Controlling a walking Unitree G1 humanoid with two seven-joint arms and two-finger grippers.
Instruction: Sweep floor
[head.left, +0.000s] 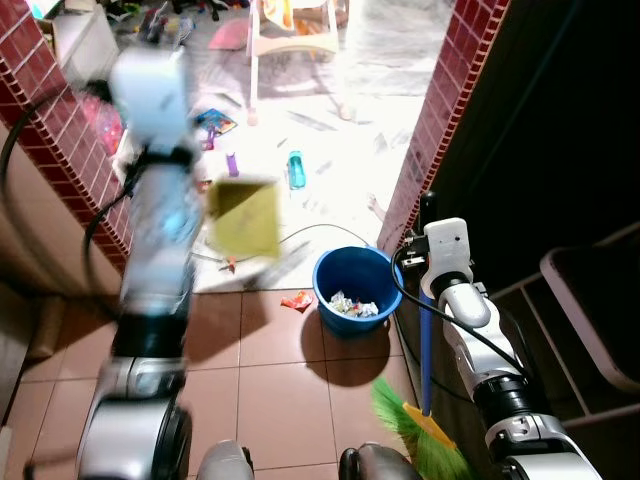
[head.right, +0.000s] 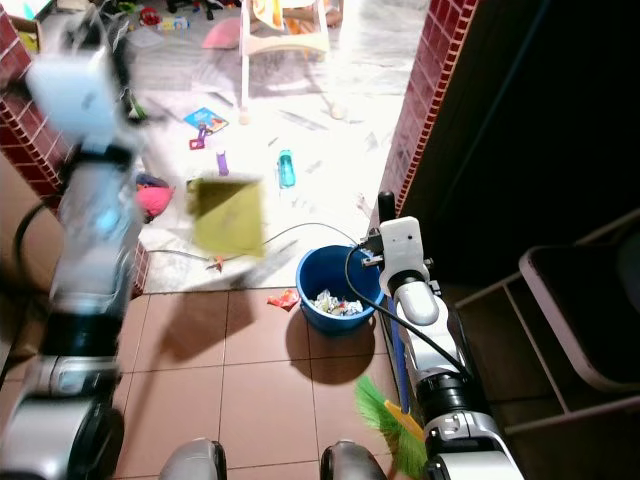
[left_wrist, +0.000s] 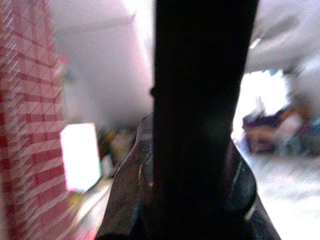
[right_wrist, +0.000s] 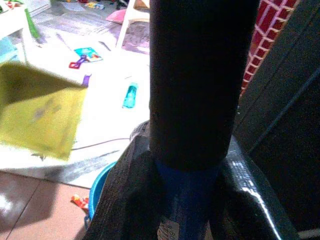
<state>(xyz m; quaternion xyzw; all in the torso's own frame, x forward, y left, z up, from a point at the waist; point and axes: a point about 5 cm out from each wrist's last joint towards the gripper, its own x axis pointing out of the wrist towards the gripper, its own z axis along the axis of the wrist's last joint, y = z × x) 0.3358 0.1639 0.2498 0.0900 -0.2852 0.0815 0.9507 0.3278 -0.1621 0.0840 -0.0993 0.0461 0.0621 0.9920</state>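
Right gripper (right_wrist: 187, 195) clenched on blue broom handle (head.left: 425, 350), green bristles (head.left: 415, 432) on tile. Left gripper (left_wrist: 200, 200) grasps black handle (left_wrist: 200, 90); yellow-green dustpan (head.left: 243, 218) raised beside round blue plastic bucket (head.left: 355, 290).

Terracotta tile floor (head.left: 270, 400) between red brick walls (head.left: 450, 90).

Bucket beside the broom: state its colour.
The bucket is blue, clearest in the left eye view.
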